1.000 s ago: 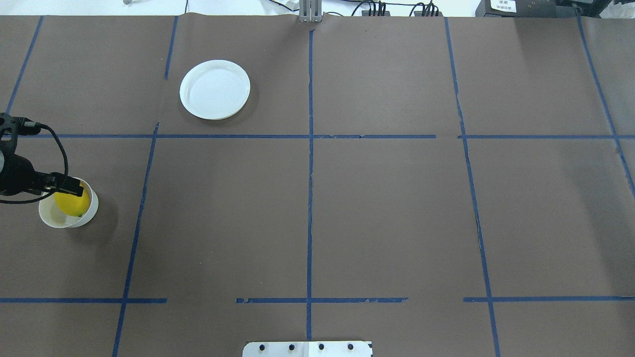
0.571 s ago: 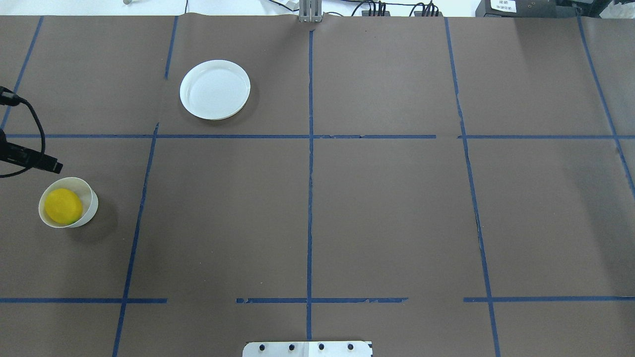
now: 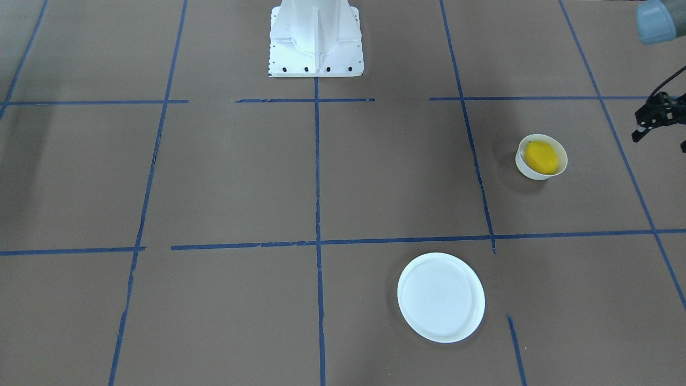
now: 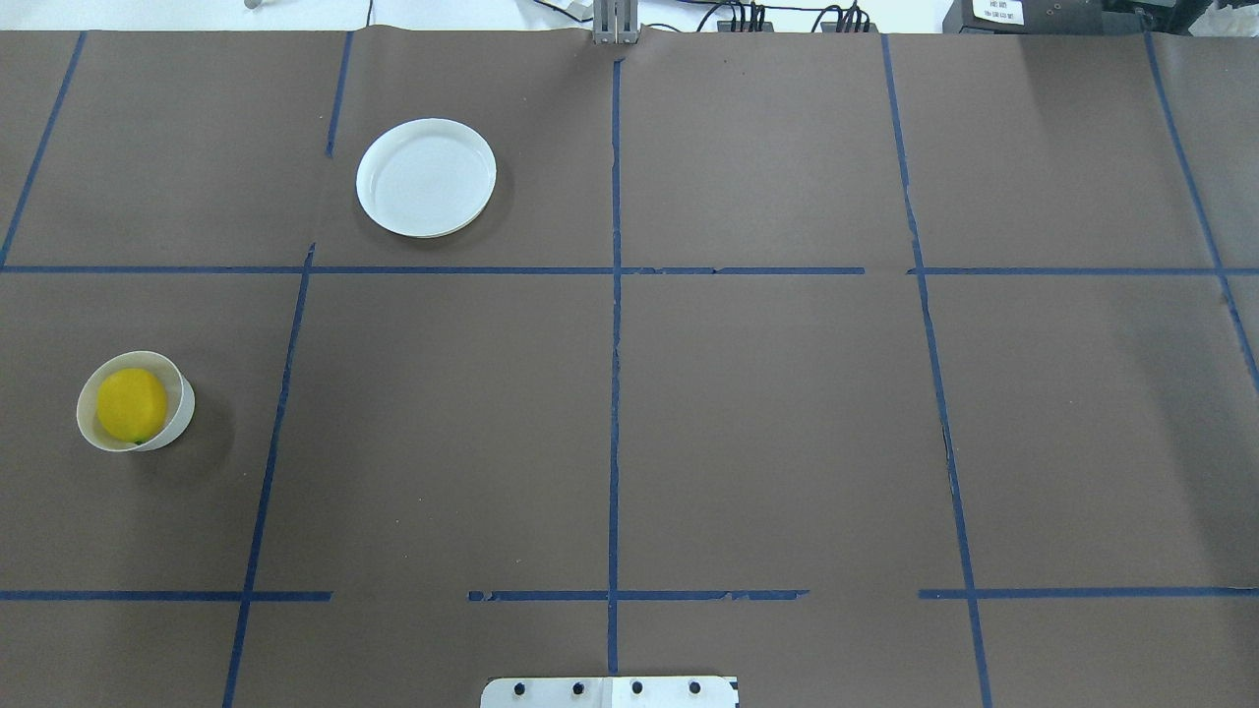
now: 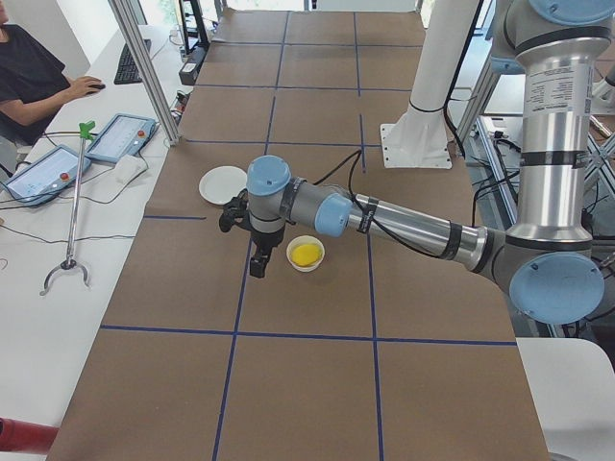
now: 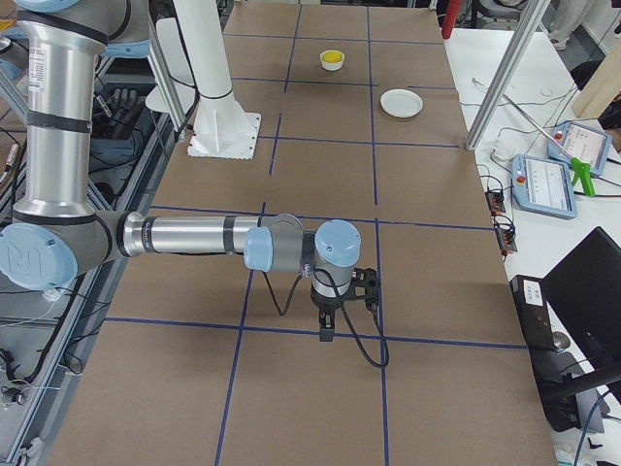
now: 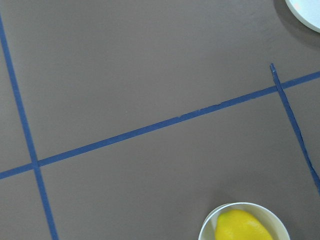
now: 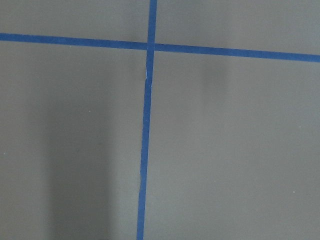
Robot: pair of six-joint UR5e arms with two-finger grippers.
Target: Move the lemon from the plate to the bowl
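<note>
The yellow lemon (image 4: 132,405) lies inside the small white bowl (image 4: 183,405) at the table's left side. It also shows in the front-facing view (image 3: 541,155) and at the bottom of the left wrist view (image 7: 242,227). The flat white plate (image 4: 426,178) holds nothing and stands farther back; it also shows in the front-facing view (image 3: 440,297). My left gripper (image 3: 659,140) hangs beside the bowl, apart from it, fingers apart and empty. My right gripper (image 6: 325,330) points down over bare table far from both dishes. I cannot tell whether it is open.
The white robot pedestal (image 3: 316,37) stands at the middle of the near edge. Blue tape lines cross the brown table cover. An operator (image 5: 29,77) sits at a side desk with tablets (image 5: 120,136) beyond an aluminium post (image 5: 144,72).
The left gripper was over the bowl with the lemon under it. It has drawn back to the left, out of the overhead view. The lemon stays in the bowl.
</note>
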